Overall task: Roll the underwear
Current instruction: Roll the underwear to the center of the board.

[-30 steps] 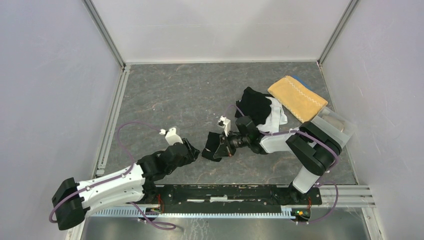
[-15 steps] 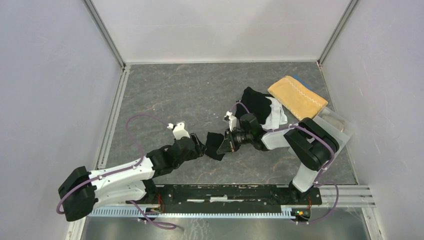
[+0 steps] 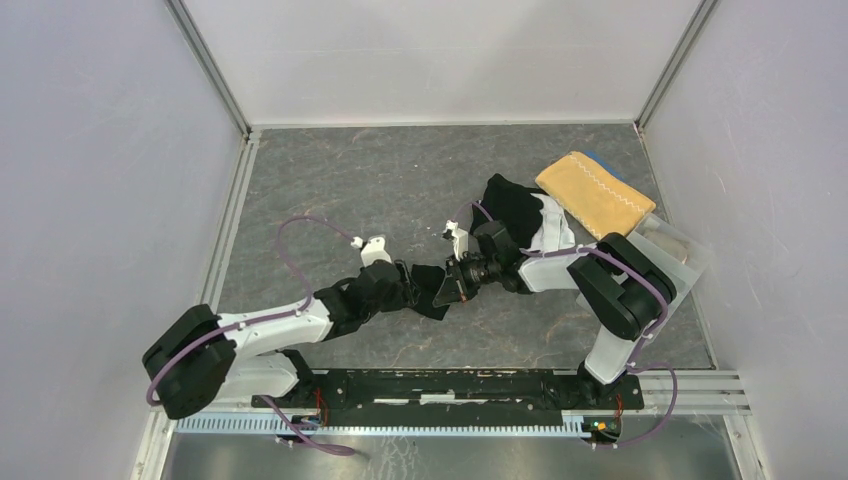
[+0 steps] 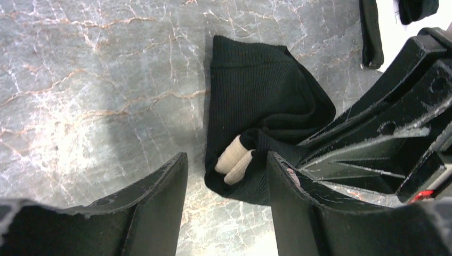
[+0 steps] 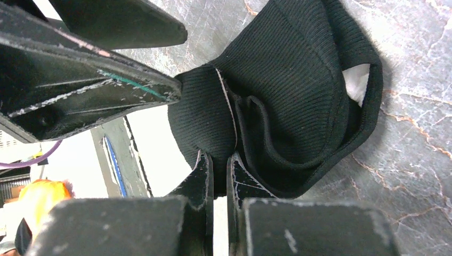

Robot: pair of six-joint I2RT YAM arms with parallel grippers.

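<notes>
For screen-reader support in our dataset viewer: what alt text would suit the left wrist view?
Crumpled black underwear lies on a grey marbled table, a beige patch showing in its folds. The left gripper hovers open at its lower edge, while the right gripper pinches its right side.

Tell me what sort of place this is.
Probably a robot lab test cell: plain white walls on aluminium framing, a grey marbled tabletop, left arm and right arm bolted to one rail.

yellow towel (image 3: 596,195) beside clear tray (image 3: 688,262)
</notes>
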